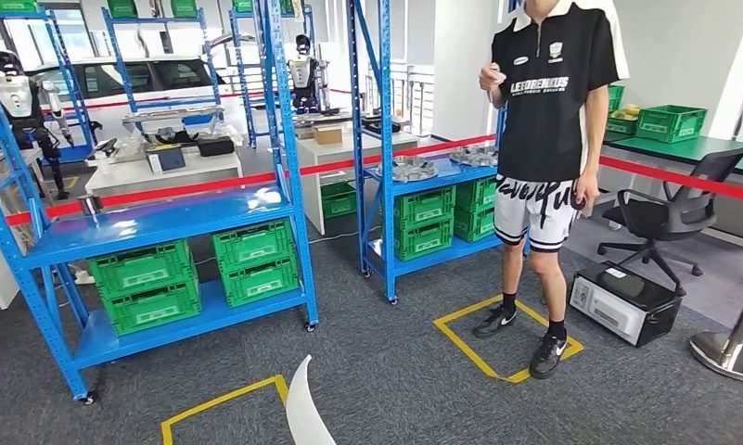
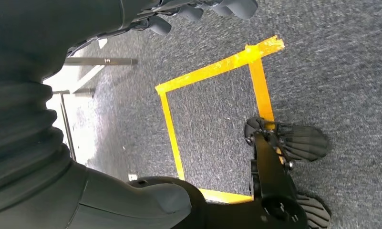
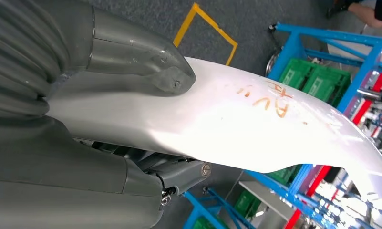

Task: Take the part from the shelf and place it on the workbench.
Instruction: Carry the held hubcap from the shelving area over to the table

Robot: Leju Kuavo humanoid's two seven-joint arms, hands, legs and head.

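Note:
The part is a long, curved white panel [image 3: 255, 124] with orange writing on it. My right hand [image 3: 108, 52] grips one end of it, the thumb [image 3: 172, 76] pressed on its top face and the fingers underneath. Its pointed tip [image 1: 304, 408] rises at the bottom middle of the head view. My left hand [image 2: 198, 9] hangs over the grey carpet with fingers and thumb [image 2: 155, 200] apart, holding nothing. A blue shelf [image 1: 163, 222] with green crates [image 1: 149, 283] stands ahead on the left.
A second blue shelf [image 1: 432, 176] holds metal parts [image 1: 414, 169] and crates. A person [image 1: 544, 120] stands in a yellow tape square [image 1: 506, 338] on the right. White tables [image 1: 163, 171], a green table [image 1: 710, 148], an office chair [image 1: 669, 218], a floor box [image 1: 622, 301] and a stanchion base [image 1: 729, 357] surround the area.

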